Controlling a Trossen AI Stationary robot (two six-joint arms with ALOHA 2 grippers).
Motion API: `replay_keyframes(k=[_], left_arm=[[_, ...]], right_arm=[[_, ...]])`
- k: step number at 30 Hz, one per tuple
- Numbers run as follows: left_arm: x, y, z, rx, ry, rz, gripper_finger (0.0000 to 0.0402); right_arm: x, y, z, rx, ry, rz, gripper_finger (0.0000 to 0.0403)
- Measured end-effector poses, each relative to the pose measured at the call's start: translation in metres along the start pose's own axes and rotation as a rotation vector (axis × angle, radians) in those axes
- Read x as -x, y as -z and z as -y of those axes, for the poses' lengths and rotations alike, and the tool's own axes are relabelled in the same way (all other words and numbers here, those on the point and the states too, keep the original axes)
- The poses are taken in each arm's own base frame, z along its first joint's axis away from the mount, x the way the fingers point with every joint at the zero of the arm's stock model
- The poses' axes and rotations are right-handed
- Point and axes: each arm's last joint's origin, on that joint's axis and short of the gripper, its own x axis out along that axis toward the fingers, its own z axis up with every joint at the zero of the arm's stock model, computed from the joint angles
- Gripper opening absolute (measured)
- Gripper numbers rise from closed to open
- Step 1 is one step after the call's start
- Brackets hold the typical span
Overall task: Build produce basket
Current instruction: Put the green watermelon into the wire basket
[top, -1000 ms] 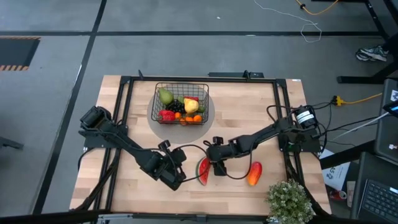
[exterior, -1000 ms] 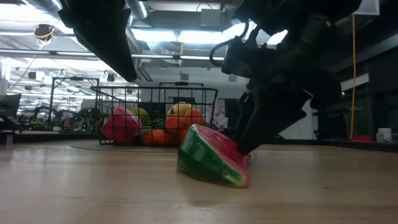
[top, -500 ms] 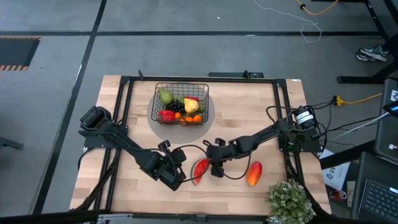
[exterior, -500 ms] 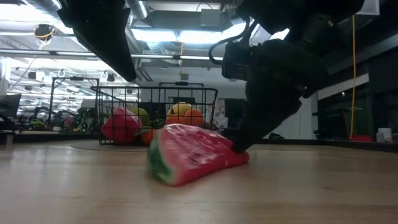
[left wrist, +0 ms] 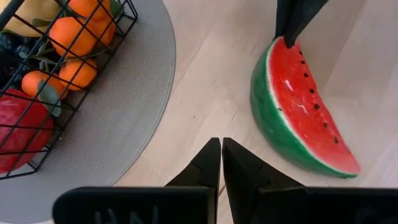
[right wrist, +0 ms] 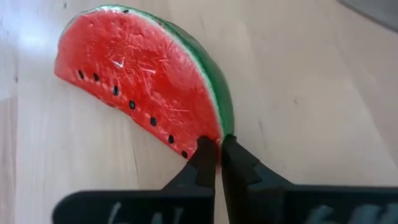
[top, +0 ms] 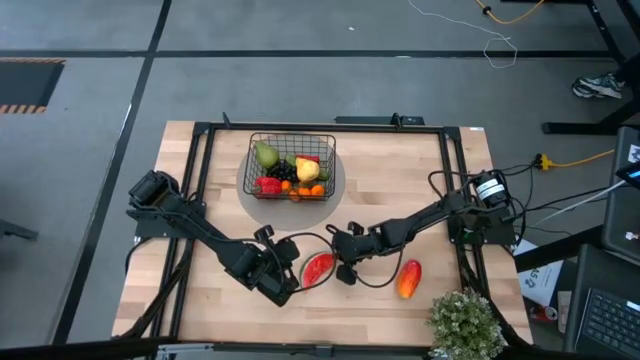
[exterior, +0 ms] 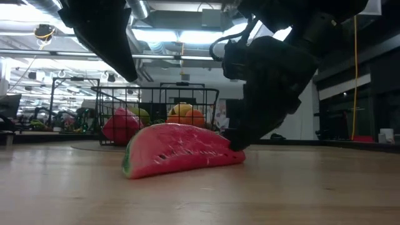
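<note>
— Two pieces remain outside the basket (top: 291,165) in the high view: the watermelon (top: 317,269) and the mango (top: 409,279).
— Low view: watermelon lies flat; the right gripper (exterior: 236,142) touches its tip.
— Right wrist view: fingers clenched, nothing between. It likely must reopen and regrasp.
— Left gripper (left wrist: 221,163), clenched empty, waits nearby.

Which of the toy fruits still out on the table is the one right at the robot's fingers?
The watermelon slice: the right gripper is shut at its tip. The orange-red mango lies apart, untouched, nearer the potted plant.
</note>
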Motion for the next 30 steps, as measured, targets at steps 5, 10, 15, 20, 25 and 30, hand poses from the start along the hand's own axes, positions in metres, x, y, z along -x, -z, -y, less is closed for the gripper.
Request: replay_keyframes(k=[5,10,15,20,25,30], left_arm=[[0.0,0.0,0.0,-0.001,0.0,0.0,0.0014],[0.0,0.0,0.0,-0.001,0.0,0.0,0.0014],[0.001,0.001,0.001,-0.004,0.004,0.0,0.0014],[0.006,0.006,0.005,-0.021,0.021,0.001,0.0014],[0.011,0.011,0.009,-0.038,0.032,0.009,0.0014],[0.014,0.014,0.01,-0.047,0.035,0.018,0.0014]], right_arm=[[0.009,-0.006,-0.002,-0.007,-0.013,0.032,0.0001],[0.023,-0.014,-0.004,-0.015,-0.02,0.088,0.0],[0.036,-0.022,-0.004,-0.022,0.031,0.162,0.0],[0.055,-0.029,-0.001,-0.031,0.131,0.242,0.0],[0.077,-0.033,0.004,-0.039,0.251,0.312,0.0],[0.101,-0.041,0.006,-0.029,0.328,0.411,0.0]])
